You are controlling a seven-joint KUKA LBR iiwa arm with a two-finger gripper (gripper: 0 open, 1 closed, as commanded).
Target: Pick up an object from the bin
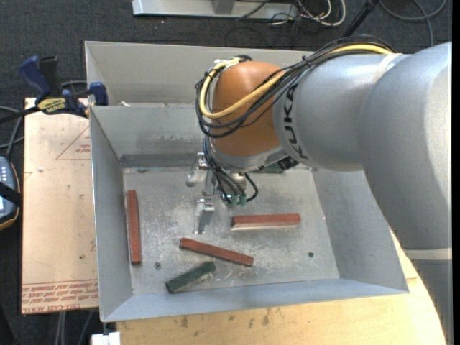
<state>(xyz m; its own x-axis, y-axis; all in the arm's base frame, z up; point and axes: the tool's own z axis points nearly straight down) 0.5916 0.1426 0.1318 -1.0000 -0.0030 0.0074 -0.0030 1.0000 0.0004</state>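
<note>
Zero picked yet: gripper (204, 220) low mid-bin (108, 192), open or shut can't tell, just above diag red stick (215, 251), horiz red stick (265, 221) beside it, grab & lift all left

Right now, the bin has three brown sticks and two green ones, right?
Yes. In the camera view there are two green sticks, one lying near the front wall of the bin and one farther back, partly hidden by the arm. The three brown sticks are right.
</note>
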